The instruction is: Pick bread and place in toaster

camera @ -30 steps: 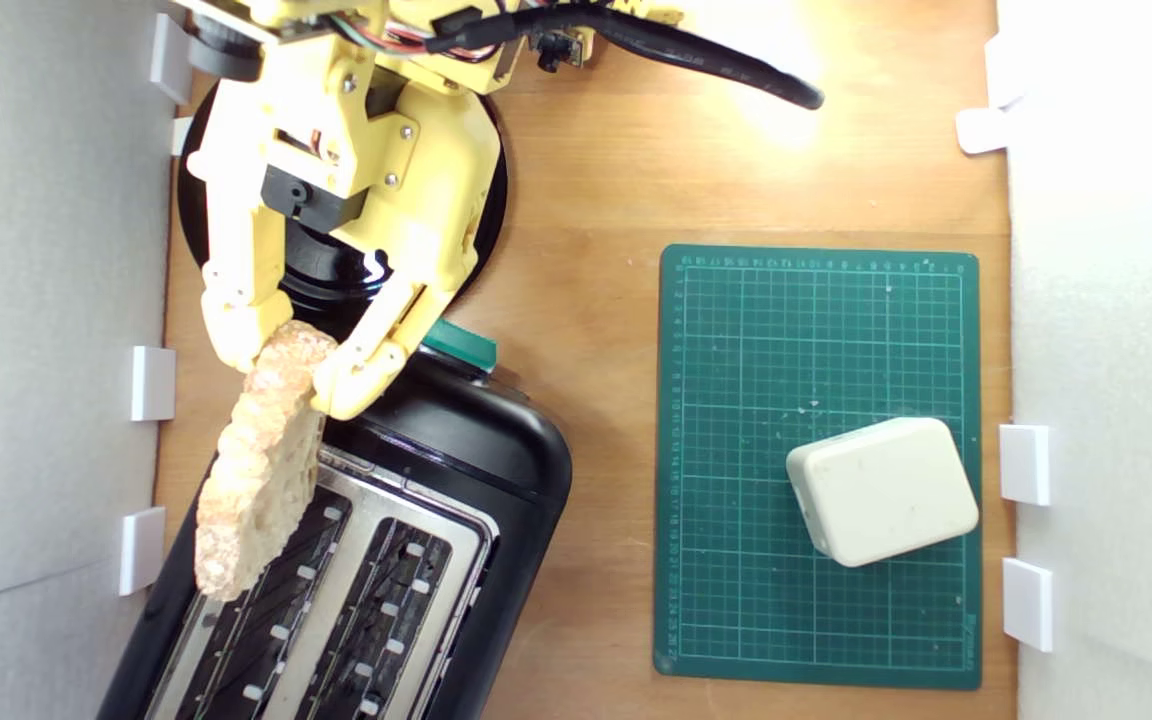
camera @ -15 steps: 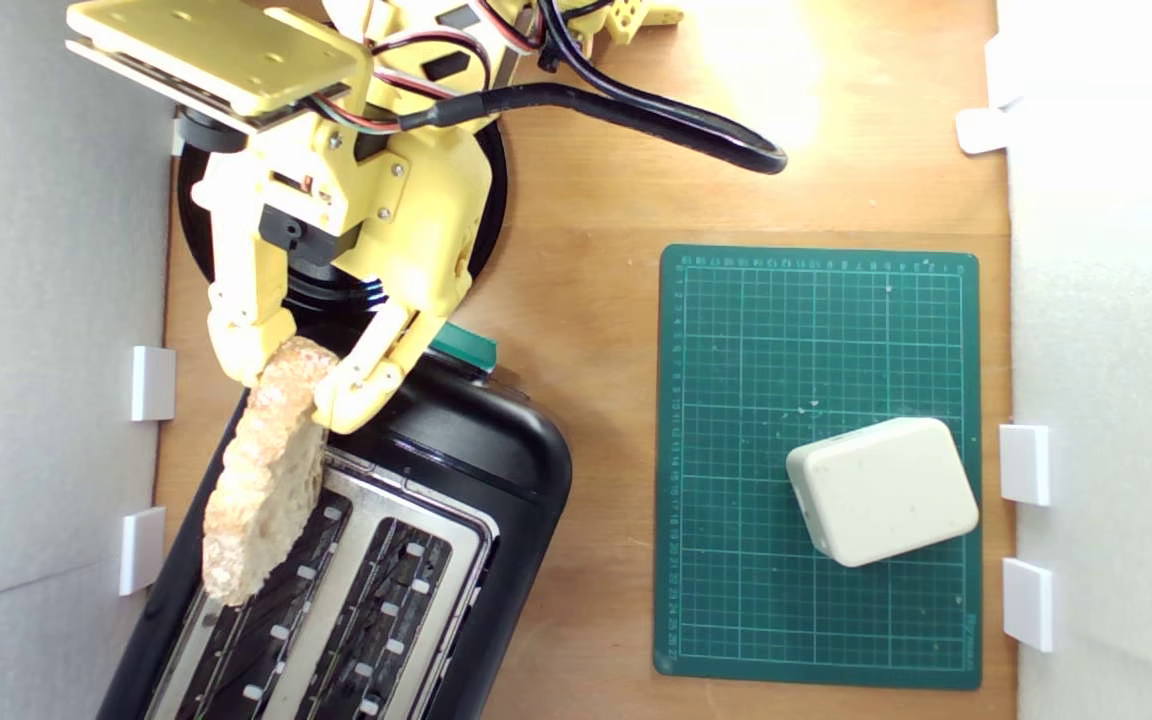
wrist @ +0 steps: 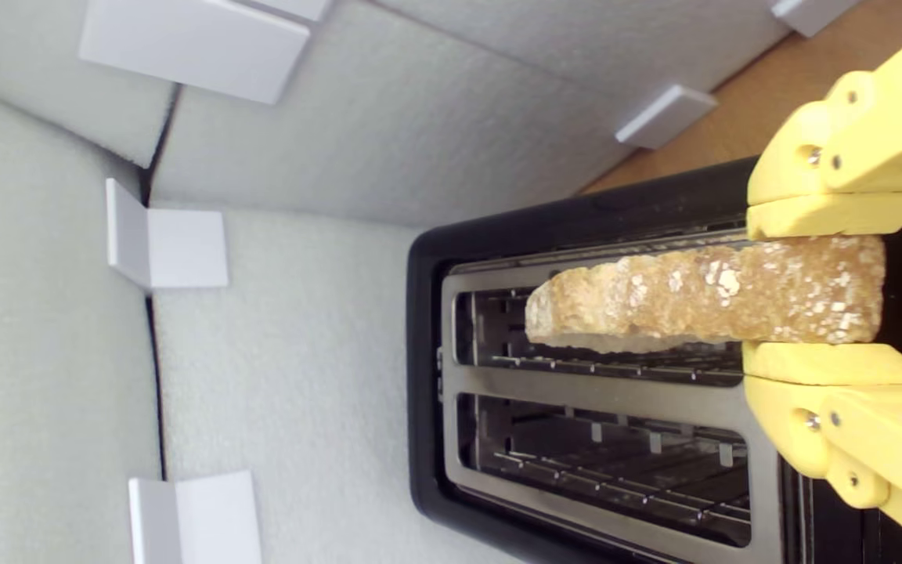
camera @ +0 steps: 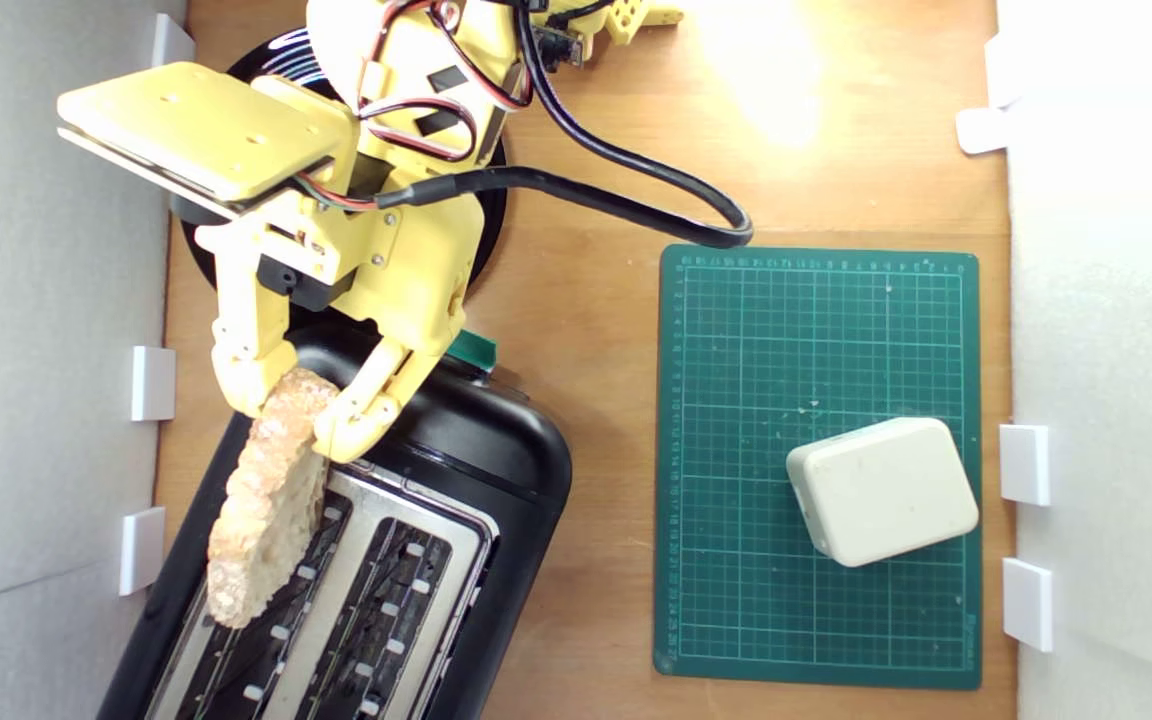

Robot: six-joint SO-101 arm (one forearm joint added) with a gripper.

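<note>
My yellow gripper (camera: 301,420) is shut on one end of the bread (camera: 266,505), a crusty tan slice held on edge. The slice hangs over the slot of the black toaster (camera: 496,470) that lies nearer the exterior view's left, roughly in line with it. In the wrist view the bread (wrist: 701,301) runs along that slot between my two yellow fingers (wrist: 827,215), above the toaster's silver top plate (wrist: 600,388). The other slot is empty. The teal lever (camera: 471,348) shows beside my gripper.
A round black plate (camera: 491,215) lies under my arm at the back. A cream rounded block (camera: 881,490) rests on a green cutting mat (camera: 816,330) at the exterior view's right. White foam walls with small white brackets (camera: 153,383) close in both sides.
My gripper has carried the bread forward and a little toward the exterior view's right, over the toaster's slot, and the wrist has tipped so its camera plate shows more.
</note>
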